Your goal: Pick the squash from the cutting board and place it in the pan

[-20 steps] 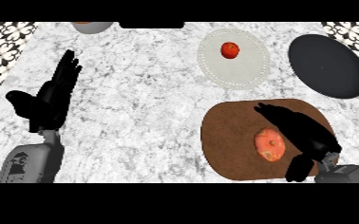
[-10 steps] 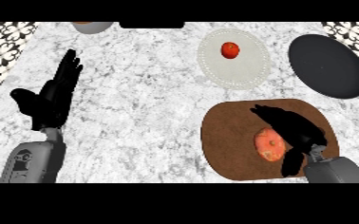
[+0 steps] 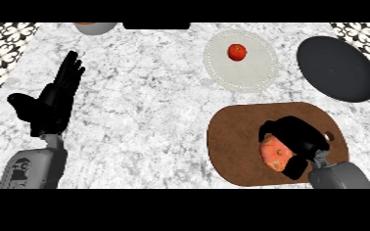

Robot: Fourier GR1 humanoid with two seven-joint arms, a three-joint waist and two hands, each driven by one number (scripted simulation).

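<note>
Right now the right robot hand (image 3: 298, 139) is sitting over the squash (image 3: 274, 152) on the cutting board (image 3: 235, 134), fingers curling around it from above and thumb wrapping under its lower side. Squash is orange, partly hidden by the hand, and lying on the right half of the brown board; can't tell whether it is lifting off the surface. Grey forearm is coming in from the lower right corner.

Left robot hand (image 3: 51, 105) is resting at the left side of the tabletop (image 3: 145, 88), fingers straight and pointing up, thumb sticking out left, holding nothing.

Pan (image 3: 336, 68) is sitting dark and round at the right edge, above the board and apart from it. White plate (image 3: 249, 76) is lying left of the pan, carrying a small red tomato-like fruit (image 3: 237, 52) near its top. Grey bowl (image 3: 95, 27) is showing at the top edge, cut off.
</note>
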